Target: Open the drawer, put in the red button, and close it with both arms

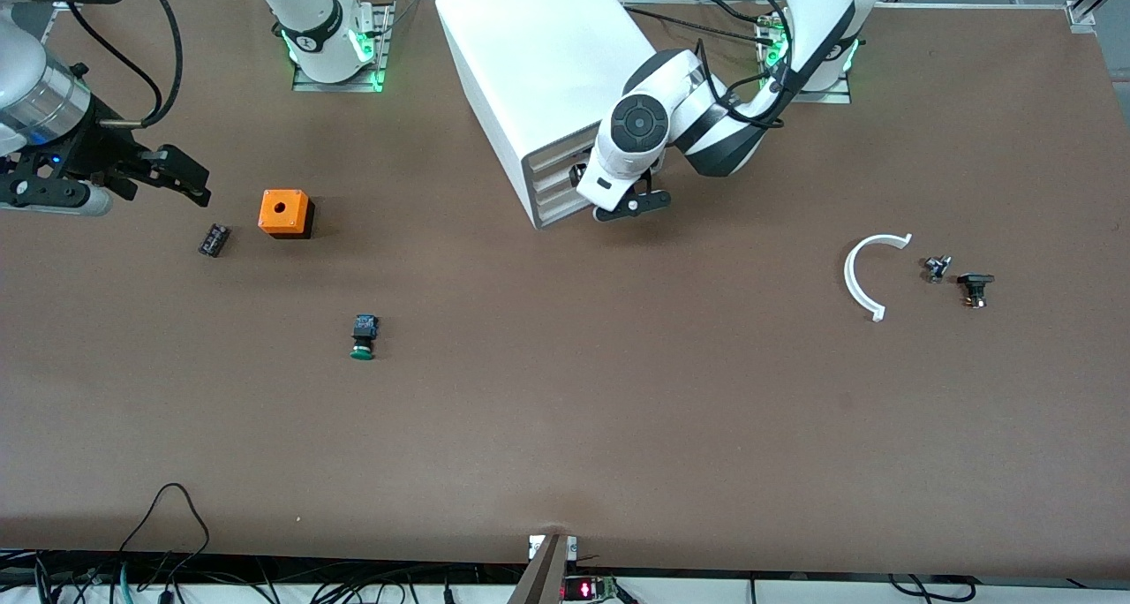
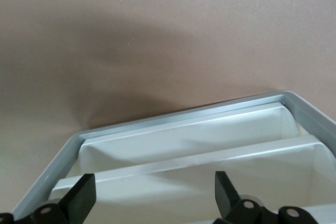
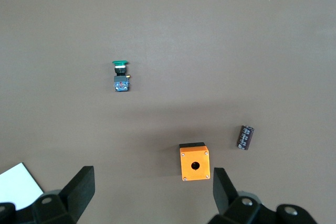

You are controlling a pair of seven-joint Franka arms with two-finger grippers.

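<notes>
Your front camera hangs high, facing both arm bases across the counter (image 1: 565,427) and taking in its whole width. Your left wrist camera sits close against the cabinet (image 1: 538,74), looking past its own fingers (image 2: 79,195) onto the drawer fronts (image 2: 184,135). Your right wrist camera looks down from higher up, between its fingers (image 3: 79,190), and shares with the front view the orange box (image 3: 194,162), the green button (image 3: 121,75) and the small dark cylinder (image 3: 244,137).
</notes>
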